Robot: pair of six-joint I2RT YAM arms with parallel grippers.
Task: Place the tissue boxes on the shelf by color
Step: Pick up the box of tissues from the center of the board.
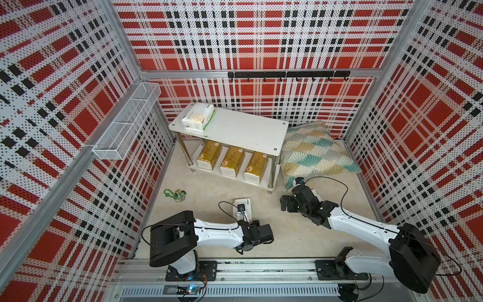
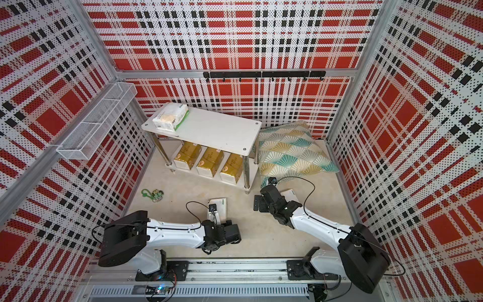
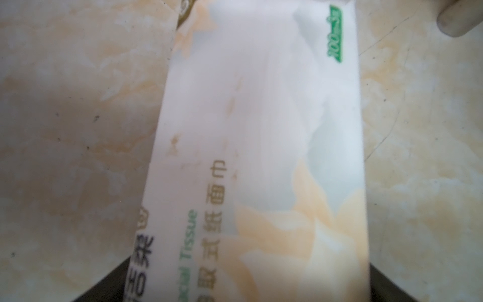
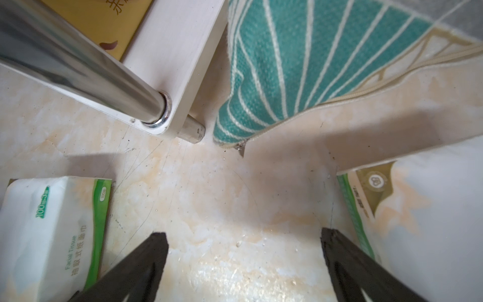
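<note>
Clock read in a top view, 12 = back wall.

White pack A: flat on the floor at 6 of the shelf, near its front but apart. Left gripper straddles it, jaws spread wide, 1 dark finger each side. Whether they press the wrapper I cannot tell (wrist view is blurred).

White pack B: on the floor at 4 of the shelf, partly hidden by the right arm. Right gripper sits low beside it, fingers parted with only bare floor between them. Pack B lies just beside 1 finger.

White pack C: on the top board, at its 9 end.

3 gold packs: side by side on the lower board.

Pillow: at 3 of the shelf, its corner just beside a shelf foot.

Green-looped trinket: on the floor at 8 of the shelf.

Wire basket: on the 9 wall.

Black hook rail: on the 12 wall.
</note>
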